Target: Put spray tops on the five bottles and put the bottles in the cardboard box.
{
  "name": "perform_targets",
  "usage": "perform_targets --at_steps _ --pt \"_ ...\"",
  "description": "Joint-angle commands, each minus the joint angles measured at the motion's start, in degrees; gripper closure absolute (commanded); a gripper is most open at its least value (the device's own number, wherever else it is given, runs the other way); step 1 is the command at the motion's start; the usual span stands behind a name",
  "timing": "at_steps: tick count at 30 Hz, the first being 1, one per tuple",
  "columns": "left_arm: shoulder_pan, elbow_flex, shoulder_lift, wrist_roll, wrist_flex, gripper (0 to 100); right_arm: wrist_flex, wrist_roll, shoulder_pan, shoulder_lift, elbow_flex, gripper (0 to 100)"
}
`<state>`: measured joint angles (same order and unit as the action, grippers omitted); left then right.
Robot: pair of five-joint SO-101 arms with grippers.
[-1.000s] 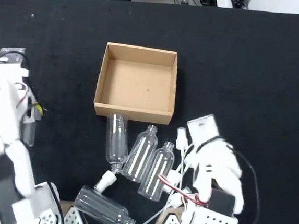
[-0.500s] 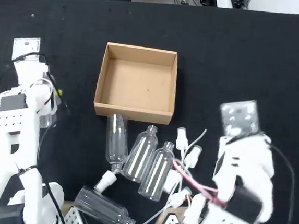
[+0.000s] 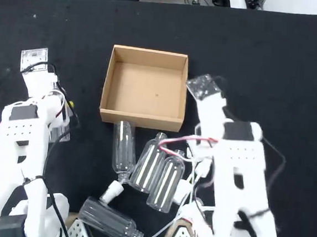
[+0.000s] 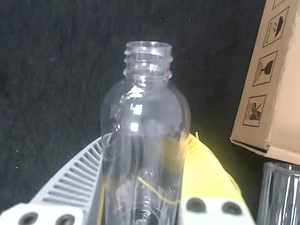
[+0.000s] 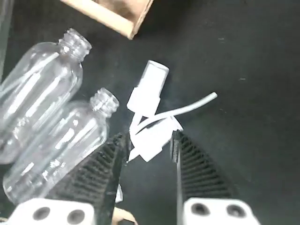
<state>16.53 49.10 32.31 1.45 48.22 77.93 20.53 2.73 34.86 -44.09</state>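
My left claw [image 4: 145,192] is clamped on an uncapped bottle [image 4: 143,126], near the box [image 4: 272,93]. My right claw [image 5: 147,154] hangs open astride a spray top [image 5: 151,140] on the table [image 5: 243,56], beside two lying bottles [image 5: 51,140]. The tops lie heaped with tubes [image 5: 187,105] crossing, so closing here I may pinch a tube alone or drag the second top [image 5: 149,91] along. The slick bottle could twist in my left grip.

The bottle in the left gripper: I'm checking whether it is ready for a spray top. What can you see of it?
The bottle is clear, plastic by its look, empty, with round shoulders and a threaded neck, open, no spray top on it. The left gripper clamps its body between a grey ribbed finger and a yellow one. The cardboard box stands close by, apart from it.
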Motion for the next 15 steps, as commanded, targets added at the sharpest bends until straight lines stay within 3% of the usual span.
perform_targets --at_steps 1,5,15 --pt "0.0 -0.7 0.9 -0.7 -1.1 93 -4.2 -5.1 1.4 -7.8 5.5 87.4" --pt "0.0 -0.7 0.9 -0.7 -1.2 93 -7.4 -9.4 3.2 -13.3 6.2 87.4" --pt "0.5 -0.6 0.9 -0.7 -1.2 93 -14.7 -9.8 3.6 -22.1 4.8 87.4"
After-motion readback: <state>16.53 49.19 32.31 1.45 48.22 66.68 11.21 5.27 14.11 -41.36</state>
